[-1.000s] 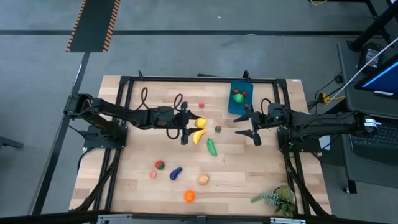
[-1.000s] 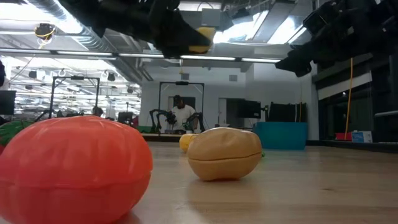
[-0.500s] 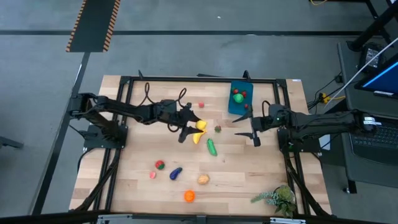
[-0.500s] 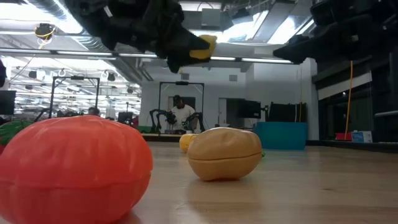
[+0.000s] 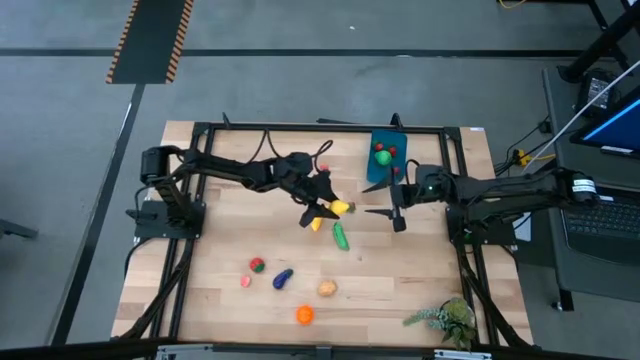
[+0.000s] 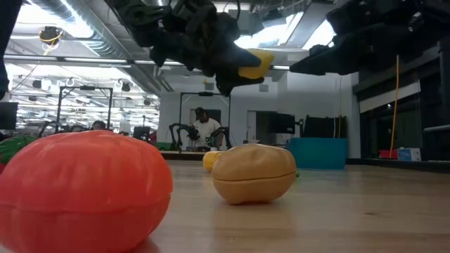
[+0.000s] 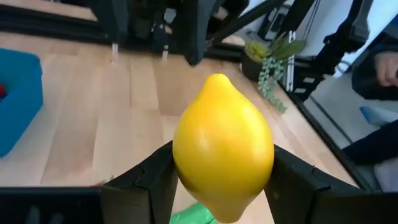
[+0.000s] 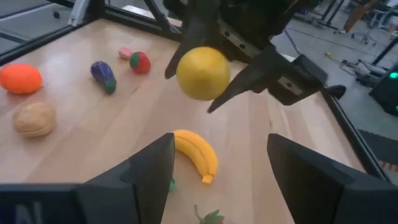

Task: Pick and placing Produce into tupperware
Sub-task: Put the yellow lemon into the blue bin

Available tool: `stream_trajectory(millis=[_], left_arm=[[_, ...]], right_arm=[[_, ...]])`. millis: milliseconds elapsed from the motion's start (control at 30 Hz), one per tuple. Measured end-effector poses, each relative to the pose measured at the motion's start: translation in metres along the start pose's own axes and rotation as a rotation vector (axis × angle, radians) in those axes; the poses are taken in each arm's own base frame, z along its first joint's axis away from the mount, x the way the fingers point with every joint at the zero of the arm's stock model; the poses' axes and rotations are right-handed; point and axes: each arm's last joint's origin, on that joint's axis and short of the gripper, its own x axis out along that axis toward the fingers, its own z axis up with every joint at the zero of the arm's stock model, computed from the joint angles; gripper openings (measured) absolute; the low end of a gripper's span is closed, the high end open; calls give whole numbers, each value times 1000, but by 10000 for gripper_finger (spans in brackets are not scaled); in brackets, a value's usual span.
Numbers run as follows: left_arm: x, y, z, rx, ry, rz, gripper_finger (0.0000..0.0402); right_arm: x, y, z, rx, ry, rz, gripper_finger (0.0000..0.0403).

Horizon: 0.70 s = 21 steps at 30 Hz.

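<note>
The left gripper (image 5: 335,208) squeezes a yellow lemon (image 5: 341,208) in the air near the table's middle. The blue tupperware (image 5: 383,160) sits at one o'clock from it. The right gripper (image 5: 385,199) waits at three o'clock, fingers apart and holding nothing

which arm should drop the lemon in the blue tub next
Right. The left gripper already holds the lemon above the table, so it only has to hand it to the right gripper. The right gripper is open and empty, closer to the tub.
</note>
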Motion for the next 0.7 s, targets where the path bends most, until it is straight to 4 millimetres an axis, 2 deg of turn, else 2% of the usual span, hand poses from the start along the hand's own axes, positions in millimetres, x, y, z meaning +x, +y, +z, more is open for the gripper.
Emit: stream_trajectory(millis=[467,700], left_arm=[[0,1,1,19,-6,-4,189],[0,1,1,12,-4,-29,189]], right_arm=[[18,-8,11,-15,32,-17,257],[37,-1,24,-105,91,67,257]])
